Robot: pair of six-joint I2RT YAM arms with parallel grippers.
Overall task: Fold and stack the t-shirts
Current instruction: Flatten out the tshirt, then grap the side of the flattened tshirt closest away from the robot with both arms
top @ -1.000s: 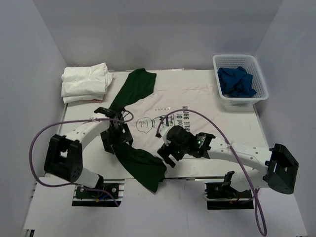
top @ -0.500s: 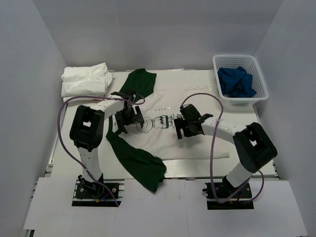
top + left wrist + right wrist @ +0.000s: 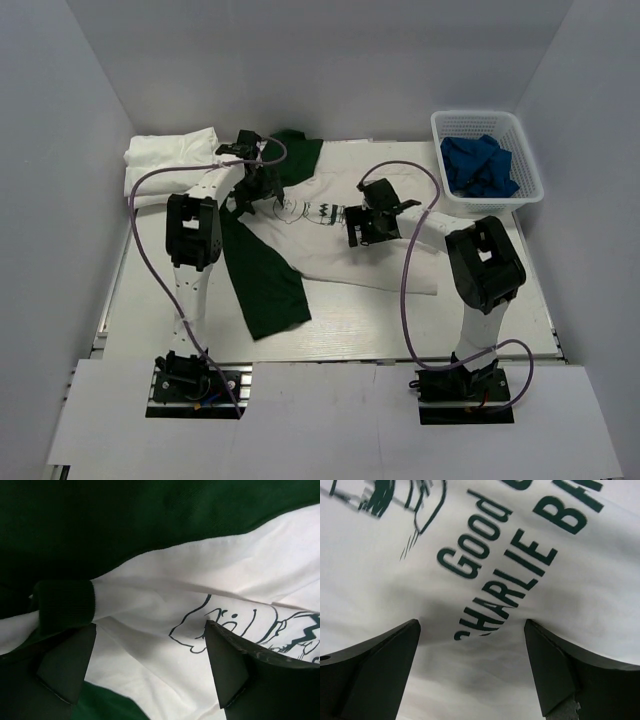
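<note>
Nearest to us, a dark green sleeve (image 3: 262, 285) of the printed tee (image 3: 335, 255) lies flat, trailing toward the near-left part of the desk (image 3: 400, 320). The white body of the tee is spread, somewhat rumpled, across the middle of the desk, closer to the far edge than to the near one.

Beyond the sleeve, we see the right gripper (image 3: 471, 622) low over the middle of the tee. Its jaws are spread wide, and the green lettering (image 3: 495, 575) shows in the gap between them. We see no cloth pinched.

A little farther and to the left, the left gripper (image 3: 150, 625) is down over the tee's upper part, where white cloth meets green. Its jaws are also wide apart with nothing clamped. Between them we see part of the cartoon outline (image 3: 220, 625) and, to one side, a ribbed green band (image 3: 65, 602).

At the far edge, the tee's other green sleeve (image 3: 297, 150) lies just past the left gripper. The folded white tees (image 3: 170, 165) are piled in the far-left corner, close to that gripper. In the far-right corner, close to the tee, stands a white basket (image 3: 530, 185) with blue cloth (image 3: 480, 165) inside.
</note>
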